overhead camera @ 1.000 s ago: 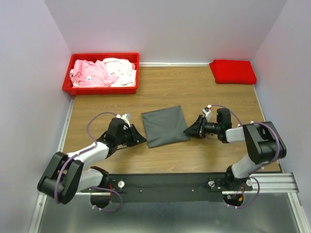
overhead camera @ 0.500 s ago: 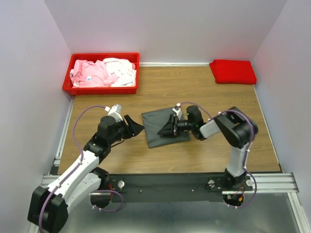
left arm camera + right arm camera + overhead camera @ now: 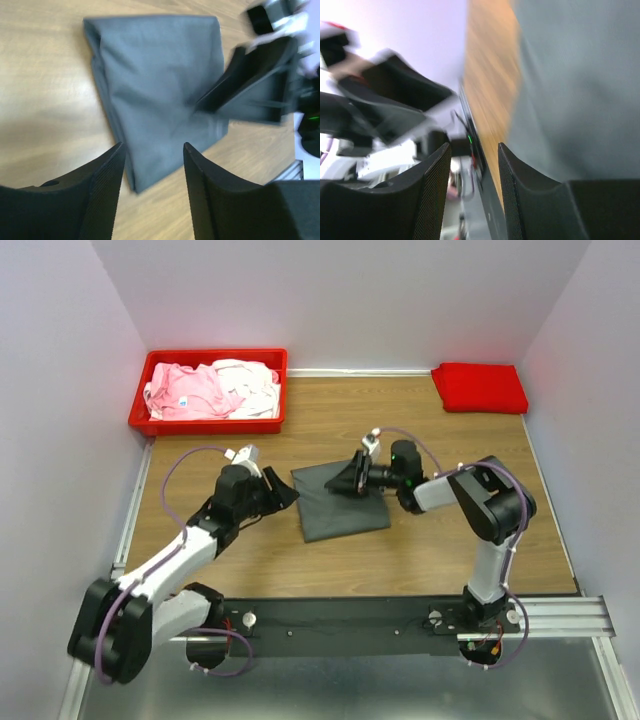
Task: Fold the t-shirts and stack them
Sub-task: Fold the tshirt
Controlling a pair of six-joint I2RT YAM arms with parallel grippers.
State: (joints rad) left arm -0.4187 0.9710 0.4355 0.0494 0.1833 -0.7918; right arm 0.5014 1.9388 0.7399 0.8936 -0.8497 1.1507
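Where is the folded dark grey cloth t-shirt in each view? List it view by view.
Top external: the folded dark grey cloth t-shirt lies mid-table.
Left wrist: the t-shirt fills the upper middle.
Right wrist: the t-shirt, blurred, fills the right side.
Shared landmark: brown wooden tabletop.

The right tool (image 3: 338, 483) has swung in from the right edge of the dark grey t-shirt (image 3: 340, 518) and now sits over the shirt's far half, its arm folded in toward the middle. The left tool (image 3: 288, 496) has edged slightly farther up the surface, close beside the shirt's left edge.
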